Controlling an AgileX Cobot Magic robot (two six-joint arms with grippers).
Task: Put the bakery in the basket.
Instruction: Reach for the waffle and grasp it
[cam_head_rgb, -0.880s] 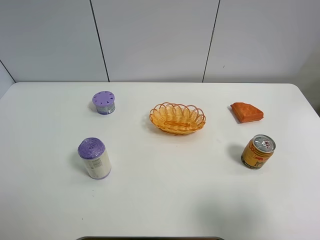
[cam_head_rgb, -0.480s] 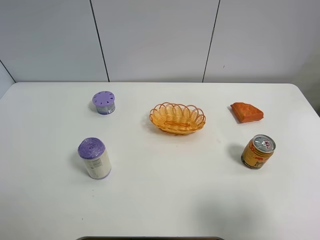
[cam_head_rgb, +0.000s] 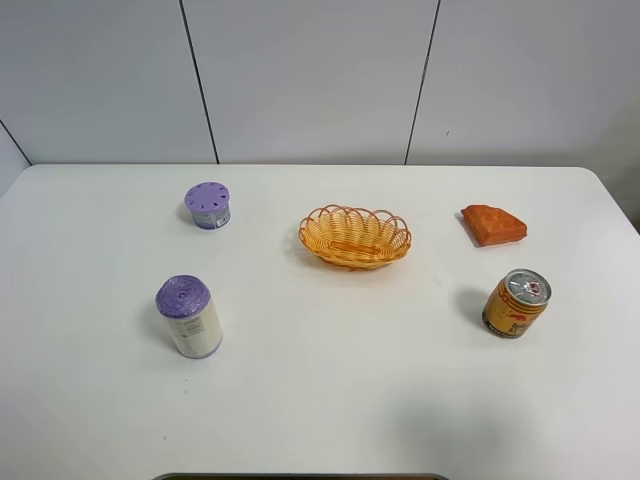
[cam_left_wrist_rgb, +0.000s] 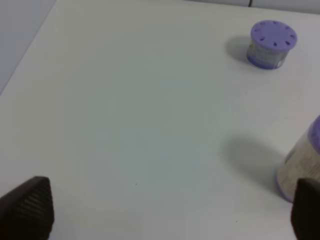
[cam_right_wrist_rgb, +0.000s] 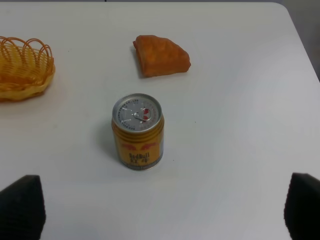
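The bakery (cam_head_rgb: 493, 224) is an orange-brown wedge lying flat on the white table at the right. It also shows in the right wrist view (cam_right_wrist_rgb: 161, 55). The orange-yellow woven basket (cam_head_rgb: 355, 258) stands empty at the table's middle, to the left of the bakery; its edge shows in the right wrist view (cam_right_wrist_rgb: 30, 60). My right gripper (cam_right_wrist_rgb: 161, 215) is open and empty, well short of the bakery, with a drink can between them. My left gripper (cam_left_wrist_rgb: 165, 210) is open and empty over the table's left side. Neither gripper shows in the exterior high view.
A gold-orange drink can (cam_head_rgb: 516, 303) stands upright in front of the bakery, seen also in the right wrist view (cam_right_wrist_rgb: 137, 131). A low purple-lidded tub (cam_head_rgb: 207, 205) and a taller white cylinder with a purple lid (cam_head_rgb: 188, 316) stand on the left.
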